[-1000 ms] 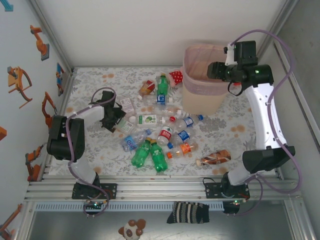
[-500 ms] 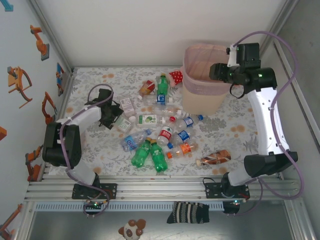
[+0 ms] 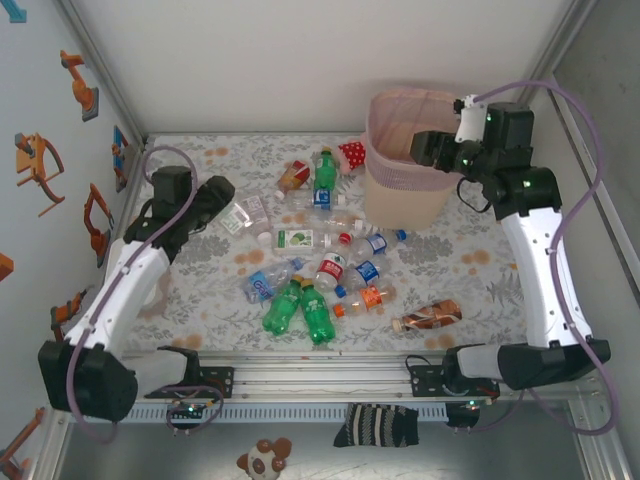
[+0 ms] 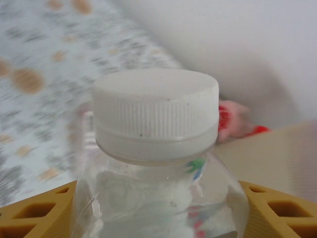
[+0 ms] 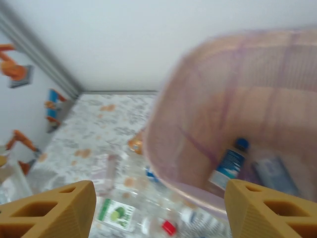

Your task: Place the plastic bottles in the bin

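A clear plastic bottle with a white cap stands between my left gripper's yellow fingers, which are shut on its body. From above, that gripper holds the bottle over the table's left side. Several more bottles lie in a pile mid-table, with two green ones at its front. The pink mesh bin stands at the back right. My right gripper hovers over its rim, open and empty. A blue-capped bottle lies inside the bin.
A brown bottle lies apart at the front right. A red white-dotted soft item sits at the back beside the bin. Walls close the table on the left, back and right. A striped sock hangs below the front rail.
My left arm has lifted straight up, carrying the white-capped bottle off the table. My right gripper has shifted only slightly over the bin.
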Tool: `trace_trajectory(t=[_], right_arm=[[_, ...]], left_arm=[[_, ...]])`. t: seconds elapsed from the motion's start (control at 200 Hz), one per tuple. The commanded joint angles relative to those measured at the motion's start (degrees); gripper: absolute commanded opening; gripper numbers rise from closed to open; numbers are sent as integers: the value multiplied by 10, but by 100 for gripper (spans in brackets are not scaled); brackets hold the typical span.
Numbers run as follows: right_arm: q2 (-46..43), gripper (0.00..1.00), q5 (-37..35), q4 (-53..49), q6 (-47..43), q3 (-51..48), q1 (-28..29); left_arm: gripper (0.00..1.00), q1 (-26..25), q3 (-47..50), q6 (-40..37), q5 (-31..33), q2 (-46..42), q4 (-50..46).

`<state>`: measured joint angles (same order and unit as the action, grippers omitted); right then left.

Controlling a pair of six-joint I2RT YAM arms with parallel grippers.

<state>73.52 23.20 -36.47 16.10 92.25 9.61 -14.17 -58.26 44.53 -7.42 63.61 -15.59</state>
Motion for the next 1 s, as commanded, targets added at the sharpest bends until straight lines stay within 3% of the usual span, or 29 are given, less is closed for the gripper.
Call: trace_trajectory(t=[0.0,0.19,0.386,0.646,0.856,0.996], right_arm=[[-29,68,106,121,22,-35,13],[-55,70,183,210,21,-75,55],[-52,74,237,248,24,-79,108],[-44,82,309,304,2,-93,191],[-43,94,355,362,2,-115,234],[-37,96,359,357,-10,-117,257]], left_arm=[[54,0,13,-69,-134,-33,123],[53,-18,8,-95,-271,-61,248],[51,-74,-20,-118,-405,-50,352],[51,-157,-52,-131,-498,-21,476],[50,-193,-93,-137,-528,9,483],[50,-207,-108,-141,-531,25,485]])
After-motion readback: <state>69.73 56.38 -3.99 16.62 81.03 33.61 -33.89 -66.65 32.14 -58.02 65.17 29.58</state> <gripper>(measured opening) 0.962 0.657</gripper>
